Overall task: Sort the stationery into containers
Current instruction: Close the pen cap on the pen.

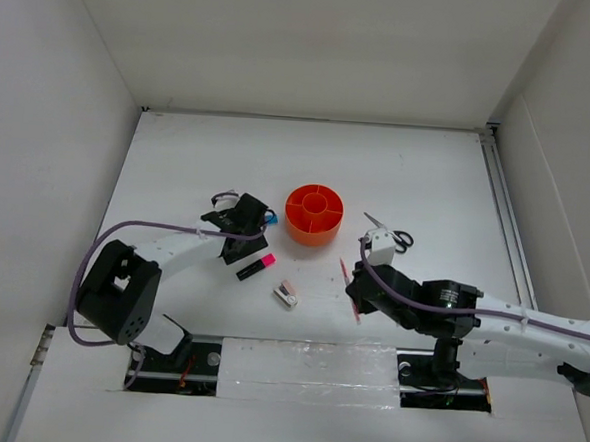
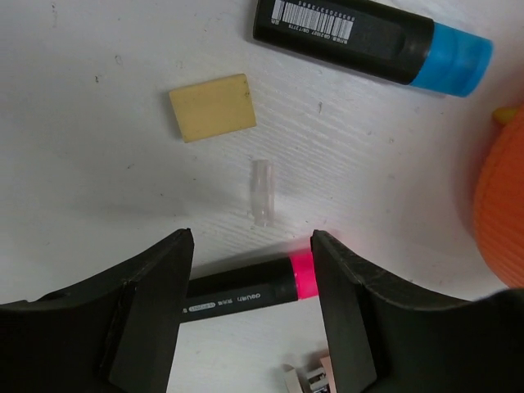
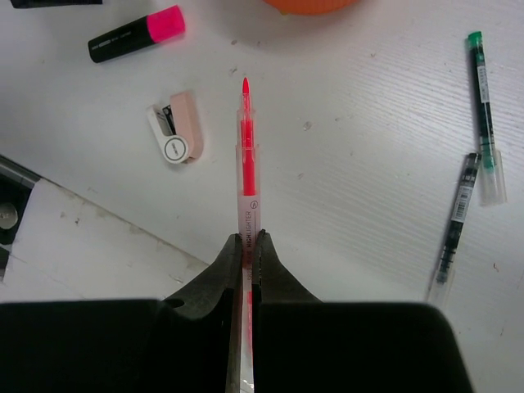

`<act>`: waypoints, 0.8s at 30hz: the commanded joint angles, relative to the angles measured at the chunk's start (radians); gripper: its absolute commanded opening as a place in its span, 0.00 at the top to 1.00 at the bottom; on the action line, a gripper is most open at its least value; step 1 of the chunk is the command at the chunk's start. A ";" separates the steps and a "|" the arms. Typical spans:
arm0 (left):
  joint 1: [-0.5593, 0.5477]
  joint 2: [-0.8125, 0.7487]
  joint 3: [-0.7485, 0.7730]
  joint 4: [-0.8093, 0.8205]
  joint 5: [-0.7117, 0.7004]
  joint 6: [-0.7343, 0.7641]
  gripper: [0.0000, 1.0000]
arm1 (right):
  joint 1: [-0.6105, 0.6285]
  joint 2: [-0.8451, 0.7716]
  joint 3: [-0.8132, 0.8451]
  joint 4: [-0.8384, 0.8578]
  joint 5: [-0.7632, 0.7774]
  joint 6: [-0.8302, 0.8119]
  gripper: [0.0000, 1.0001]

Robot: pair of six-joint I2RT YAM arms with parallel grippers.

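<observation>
R gripper [image 3: 246, 237] is clamped tight on the pink pen [image 3: 246, 155], jaws together on the barrel. About half the pen sticks out ahead, tip toward the organiser [image 1: 313, 214] at frame centre in top view. The pen looks light, stiff, thin and slick plastic, so it can likely swivel in a two-pad pinch. Best hold is mid-barrel, as now, w/ slow wrist moves.

L gripper [image 2: 250, 246] has jaws apart, nothing held. In its wrist view the pink marker [image 2: 246, 288] lies low centre, running finger to finger across the gap. Can't tell if the pads touch it. It's prob. light, rigid, round and apt to roll. Better taken across mid-body than end to end, so the wrist may need a turn.

Also in that view, the eraser [image 2: 213, 106] sits upper left and the blue marker [image 2: 360, 37] along the top. A small pink and white object [image 3: 176, 127] lies left of the pen in R wrist view.

Pose, top view: L arm reaches from lower left, wrist bent down just left of the organiser. R arm comes in low from the right edge, gripper below-right of the organiser, near the scissors [image 1: 396, 235].
</observation>
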 commanded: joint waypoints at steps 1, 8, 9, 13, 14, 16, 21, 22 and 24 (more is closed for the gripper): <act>-0.001 0.025 0.044 -0.006 -0.030 -0.024 0.44 | 0.011 -0.025 -0.025 0.091 -0.026 -0.021 1.00; -0.001 0.097 0.079 -0.006 -0.050 -0.033 0.46 | 0.011 -0.034 -0.053 0.125 -0.050 -0.041 1.00; -0.001 0.097 0.080 -0.006 -0.050 -0.033 0.49 | 0.011 -0.034 -0.053 0.125 -0.050 -0.041 1.00; -0.001 0.133 0.102 -0.006 -0.050 -0.033 0.53 | 0.011 -0.043 -0.062 0.134 -0.059 -0.050 1.00; -0.001 0.148 0.112 -0.020 -0.059 -0.043 0.55 | 0.011 -0.054 -0.062 0.134 -0.059 -0.050 1.00; -0.001 0.162 0.112 -0.029 -0.059 -0.043 0.57 | 0.020 -0.065 -0.062 0.134 -0.059 -0.050 1.00; -0.001 0.173 0.110 -0.029 -0.059 -0.043 0.58 | 0.020 -0.074 -0.062 0.134 -0.069 -0.060 1.00; -0.001 0.173 0.110 -0.029 -0.059 -0.043 0.60 | 0.020 -0.074 -0.062 0.134 -0.069 -0.060 1.00; -0.001 0.173 0.110 -0.029 -0.059 -0.043 0.60 | 0.020 -0.083 -0.062 0.134 -0.069 -0.060 1.00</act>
